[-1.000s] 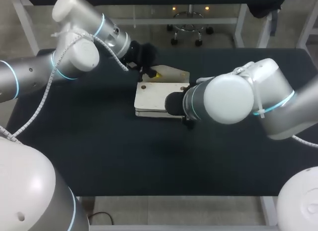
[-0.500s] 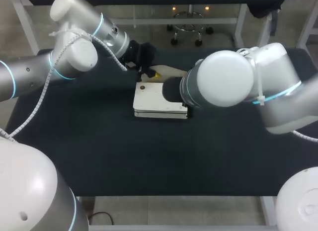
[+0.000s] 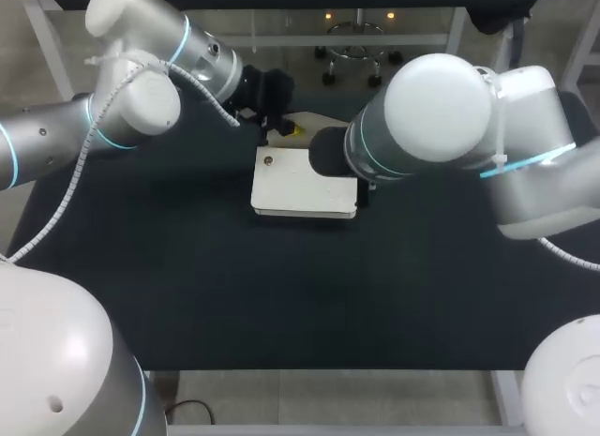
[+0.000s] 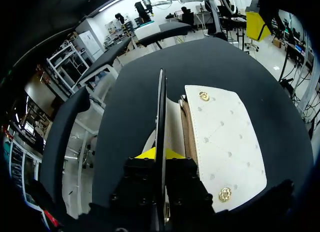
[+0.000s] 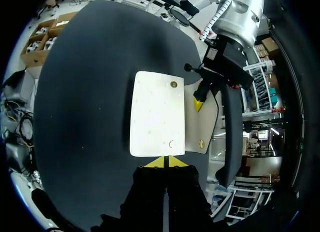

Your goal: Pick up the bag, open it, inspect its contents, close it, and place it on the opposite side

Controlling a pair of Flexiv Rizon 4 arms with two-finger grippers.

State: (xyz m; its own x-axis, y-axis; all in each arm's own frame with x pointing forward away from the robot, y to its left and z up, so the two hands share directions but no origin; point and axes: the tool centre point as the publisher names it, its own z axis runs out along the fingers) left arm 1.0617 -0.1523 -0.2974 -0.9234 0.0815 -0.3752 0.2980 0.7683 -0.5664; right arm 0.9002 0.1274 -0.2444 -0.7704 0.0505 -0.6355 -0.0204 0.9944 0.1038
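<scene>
A white quilted bag (image 3: 300, 183) lies flat in the middle of the black table, its gold snaps (image 4: 204, 96) facing up. My left gripper (image 4: 159, 153) is shut on the bag's flap (image 4: 161, 107), which stands on edge between its fingers, lifted off the body (image 4: 225, 137). In the head view the left gripper (image 3: 289, 129) sits at the bag's far edge. The right wrist view has my right gripper (image 5: 165, 162) shut on nothing, above the side of the bag (image 5: 157, 115), with the opened flap (image 5: 202, 124) off to one side. My right arm (image 3: 441, 117) hides its gripper in the head view.
The black table (image 3: 187, 267) carries nothing but the bag. Bare cloth stretches to the left, right and front of it. My right arm's bulky joints hang over the table's right half.
My right gripper has gone from open to shut, and the right arm has risen. The left gripper, still holding the flap, shifted slightly toward the far edge.
</scene>
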